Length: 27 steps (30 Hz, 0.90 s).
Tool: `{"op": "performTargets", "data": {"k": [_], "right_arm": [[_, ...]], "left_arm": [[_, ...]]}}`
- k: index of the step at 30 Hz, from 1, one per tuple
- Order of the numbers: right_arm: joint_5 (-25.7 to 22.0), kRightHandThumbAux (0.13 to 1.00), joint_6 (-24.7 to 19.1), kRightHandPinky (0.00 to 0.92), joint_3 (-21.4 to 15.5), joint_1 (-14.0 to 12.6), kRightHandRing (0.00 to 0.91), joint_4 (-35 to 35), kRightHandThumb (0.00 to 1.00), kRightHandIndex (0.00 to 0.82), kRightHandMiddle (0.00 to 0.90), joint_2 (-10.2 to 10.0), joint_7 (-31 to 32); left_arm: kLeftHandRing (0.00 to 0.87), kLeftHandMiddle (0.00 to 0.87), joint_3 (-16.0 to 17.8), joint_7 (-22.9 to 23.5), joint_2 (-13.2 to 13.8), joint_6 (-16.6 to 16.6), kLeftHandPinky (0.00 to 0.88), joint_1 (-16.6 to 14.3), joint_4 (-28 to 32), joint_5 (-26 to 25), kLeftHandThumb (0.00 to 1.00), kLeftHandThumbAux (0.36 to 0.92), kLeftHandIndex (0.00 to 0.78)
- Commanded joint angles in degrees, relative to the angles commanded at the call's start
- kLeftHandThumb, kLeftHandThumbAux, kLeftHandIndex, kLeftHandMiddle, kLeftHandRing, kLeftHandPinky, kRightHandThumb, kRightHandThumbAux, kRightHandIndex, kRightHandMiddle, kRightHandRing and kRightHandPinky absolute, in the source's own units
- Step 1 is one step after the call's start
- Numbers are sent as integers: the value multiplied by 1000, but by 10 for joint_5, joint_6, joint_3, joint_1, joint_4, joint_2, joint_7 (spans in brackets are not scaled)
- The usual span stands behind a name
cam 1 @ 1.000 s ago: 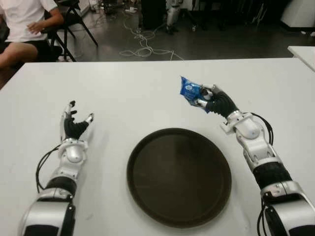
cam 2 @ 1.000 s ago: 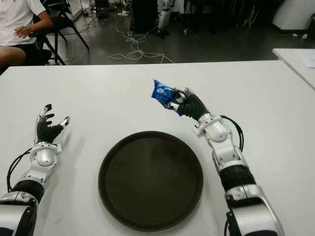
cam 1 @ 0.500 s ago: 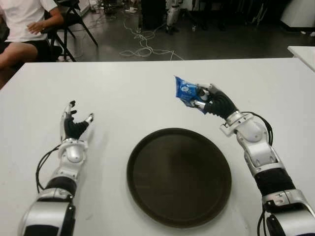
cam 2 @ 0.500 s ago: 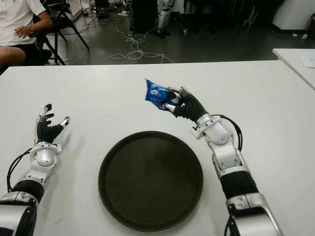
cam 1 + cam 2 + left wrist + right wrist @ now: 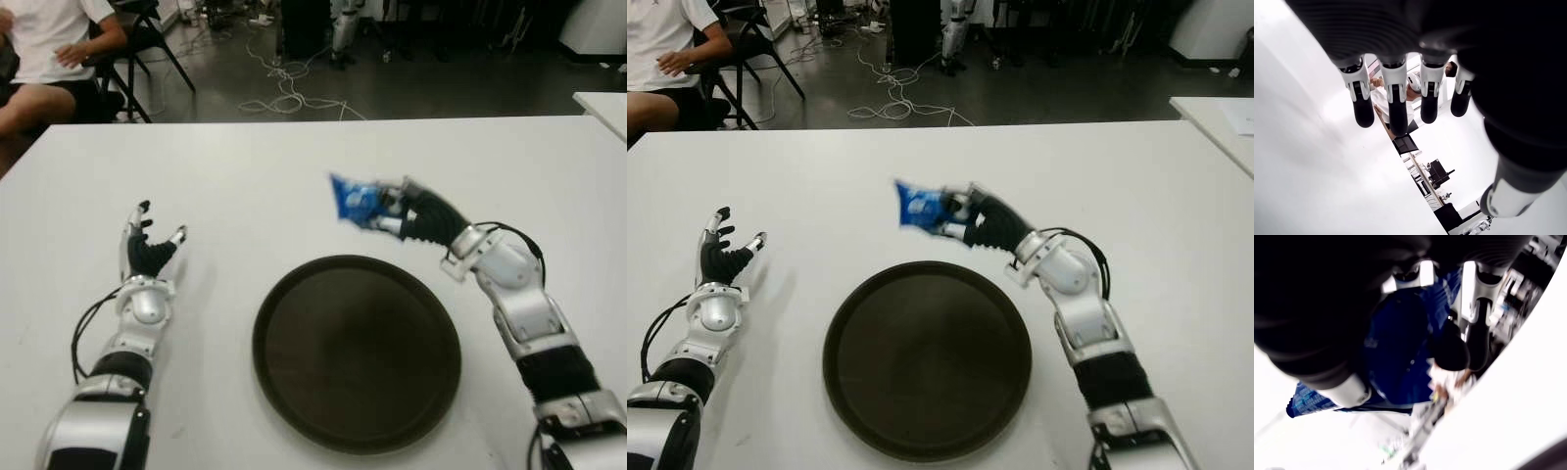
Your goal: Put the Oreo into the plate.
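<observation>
Silver and black all the way up both arms: glossy silver shells over the forearms, broken by black ribbed bands near the elbows. The left hand [image 5: 147,245] wears a black palm with slim fingers in white segments and black tips, and a rounded silver wrist joint sits behind it. The right hand [image 5: 416,211] shows the same black ribbed covering. Thin black cables loop out beside each wrist and run back along the forearm casings.

Oreo pack [image 5: 355,200] blurred, fingers [image 5: 394,203] covering part
</observation>
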<state>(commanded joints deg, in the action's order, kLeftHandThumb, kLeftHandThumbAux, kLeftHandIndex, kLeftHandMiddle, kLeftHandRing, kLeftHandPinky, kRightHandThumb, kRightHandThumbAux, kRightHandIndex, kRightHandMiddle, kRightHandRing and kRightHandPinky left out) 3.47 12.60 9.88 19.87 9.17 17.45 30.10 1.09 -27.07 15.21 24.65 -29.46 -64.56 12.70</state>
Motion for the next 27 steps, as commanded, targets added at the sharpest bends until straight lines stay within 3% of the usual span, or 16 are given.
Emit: {"op": "performTargets", "data": {"k": [2, 8, 13, 19, 27], "right_arm": [[3, 720, -6, 876, 4, -3, 865, -9, 696, 439, 851, 4, 4], [59, 722, -16, 861, 38, 1, 860, -46, 695, 438, 850, 49, 39], [54, 722, -61, 868, 44, -8, 859, -114, 697, 438, 847, 72, 75], [51, 724, -79, 861, 53, -4, 861, -122, 693, 438, 849, 80, 93], [47, 724, -97, 844, 63, 9, 848, -128, 693, 438, 843, 98, 134]], "left_arm": [[138, 123, 0, 0, 0, 0, 173, 0, 0, 0, 227, 706, 69], [126, 118, 3, 3, 0, -3, 147, -1, -1, -4, 225, 706, 68], [123, 114, 5, 6, -1, -3, 152, -1, -1, -7, 223, 696, 67], [148, 130, 3, 0, 0, -1, 191, -1, -2, -4, 229, 695, 72], [134, 124, 2, 4, 1, -4, 156, 0, -1, -3, 212, 691, 68]]}}
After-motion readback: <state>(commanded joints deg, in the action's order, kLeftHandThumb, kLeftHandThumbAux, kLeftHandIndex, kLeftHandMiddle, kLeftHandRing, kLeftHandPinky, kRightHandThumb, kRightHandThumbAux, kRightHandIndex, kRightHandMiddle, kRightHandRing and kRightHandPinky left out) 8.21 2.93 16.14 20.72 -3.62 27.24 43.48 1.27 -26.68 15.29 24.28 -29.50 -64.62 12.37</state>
